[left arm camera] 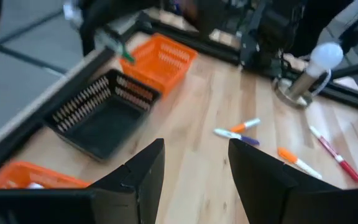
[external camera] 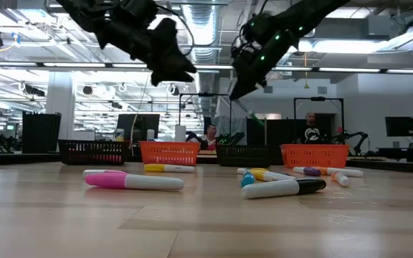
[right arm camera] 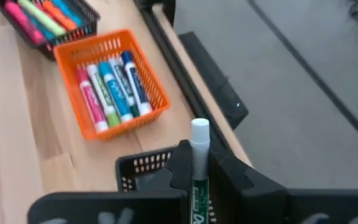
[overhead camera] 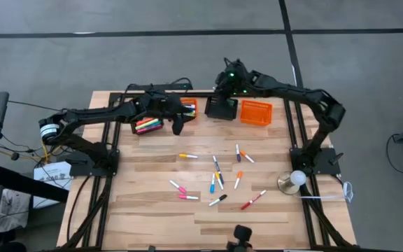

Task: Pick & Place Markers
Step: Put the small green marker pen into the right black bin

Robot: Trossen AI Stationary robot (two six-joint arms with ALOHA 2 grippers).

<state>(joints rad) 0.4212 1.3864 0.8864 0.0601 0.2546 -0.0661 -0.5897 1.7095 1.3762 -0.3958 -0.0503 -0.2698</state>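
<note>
Presently the right gripper (right arm camera: 199, 177) was clenched on a green marker (right arm camera: 198, 168) — long axis upright between its fingers, white end up — directly above the black basket (right arm camera: 143, 167), while the left gripper (left arm camera: 194, 180), fingers parted and empty, hung near that basket.

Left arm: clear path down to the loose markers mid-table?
Probably yes. The left gripper hangs empty and open above the table, and nothing stands between it and the scattered markers; the right gripper is off by the baskets.

Dark jointed arms, green lights
</note>
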